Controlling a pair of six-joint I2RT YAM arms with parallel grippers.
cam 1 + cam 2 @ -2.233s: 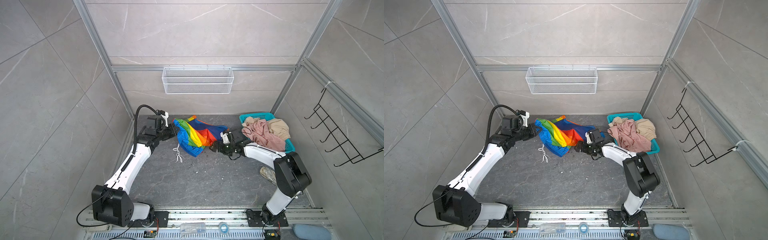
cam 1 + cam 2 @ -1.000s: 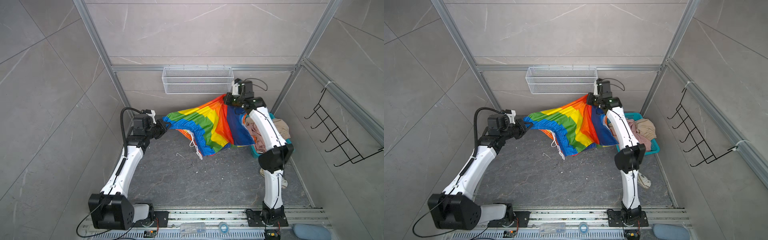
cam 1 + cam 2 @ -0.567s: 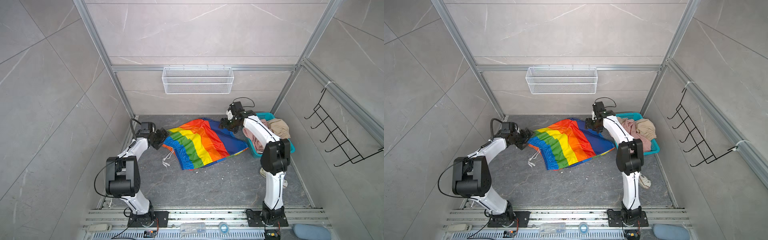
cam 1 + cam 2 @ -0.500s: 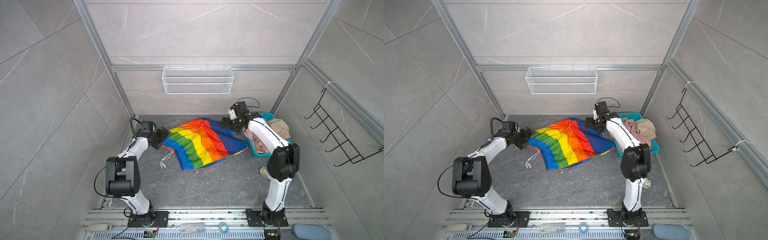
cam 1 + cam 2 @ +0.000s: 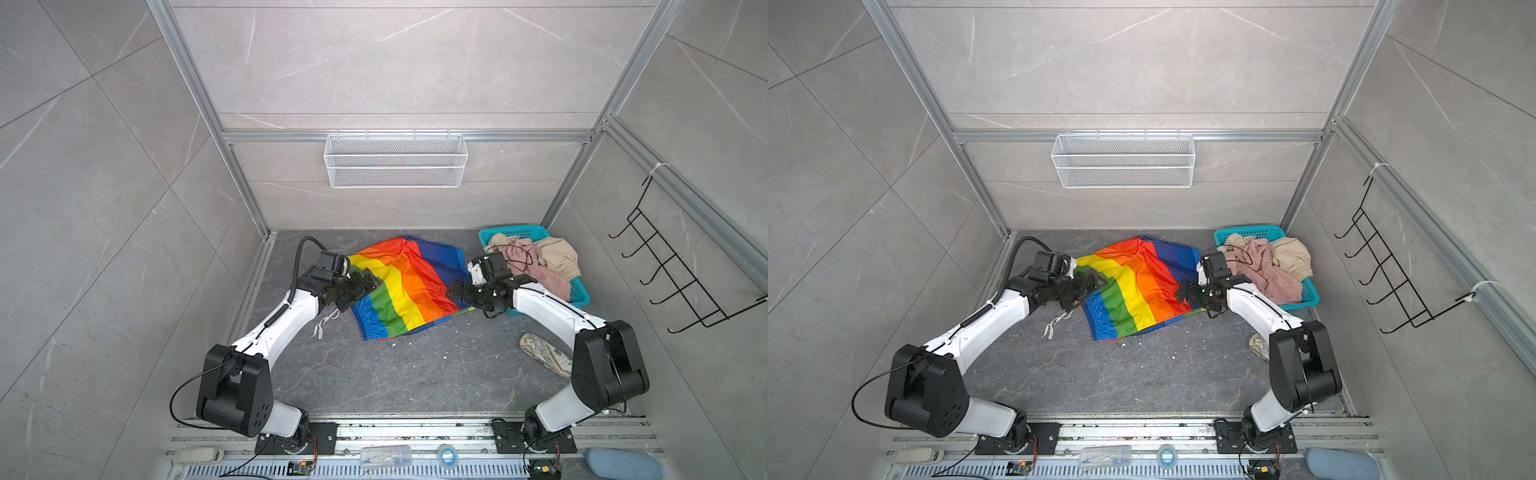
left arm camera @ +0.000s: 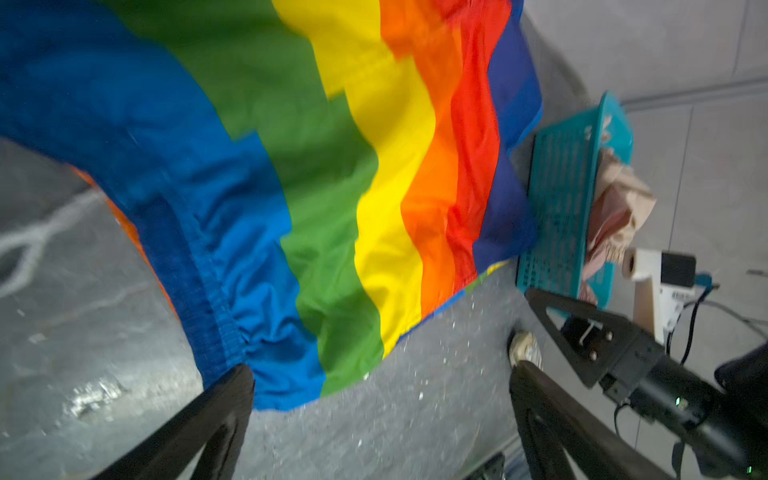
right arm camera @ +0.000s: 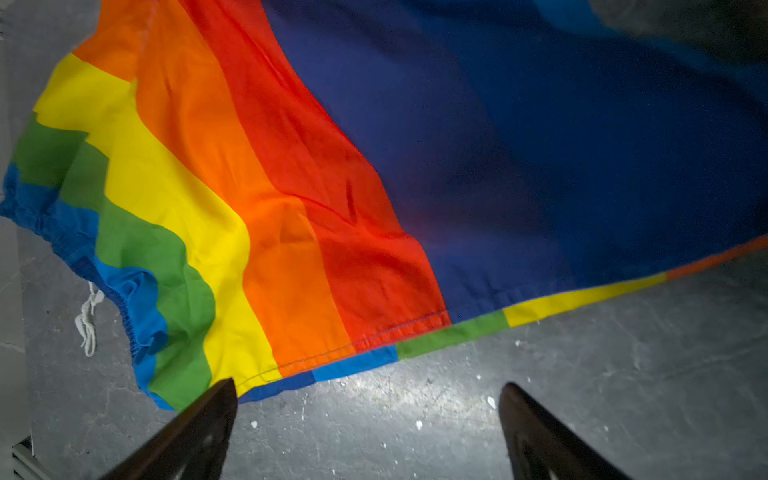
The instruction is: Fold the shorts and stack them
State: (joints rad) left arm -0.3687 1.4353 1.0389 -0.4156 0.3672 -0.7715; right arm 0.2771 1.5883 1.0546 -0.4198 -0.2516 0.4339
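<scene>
The left gripper (image 5: 368, 286) is hovering low with its jaws standing wide apart and nothing between them. In the left wrist view, one fingertip (image 6: 232, 386) is sitting right at the gathered blue waistband of the rainbow shorts (image 6: 332, 187). Whether it is touching the cloth cannot be told. The other fingertip is hanging over the bare floor (image 6: 436, 395).

The right gripper (image 5: 457, 293) is also gaping wide and carrying nothing. In the right wrist view, both of its fingers are hanging over the floor. One fingertip (image 7: 220, 399) is lying just beside the stitched hem, and the striped cloth is spreading out ahead of the gap.

In both top views the rainbow shorts (image 5: 1133, 286) are lying spread open on the floor between the two grippers. The left gripper is overlapping the green and blue side. The right gripper is sitting at the dark blue side, near the hem corner. A white drawstring (image 5: 324, 326) is trailing on the floor from the waistband, just beside the left arm.

Behind the right gripper, the pink shorts (image 5: 540, 276) and the beige shorts (image 5: 557, 255) are lying crumpled together in the basket (image 5: 582, 297) at the back right corner. The pink pair is draping over the basket's near edge, and the beige pair is bunching up just behind it.
</scene>
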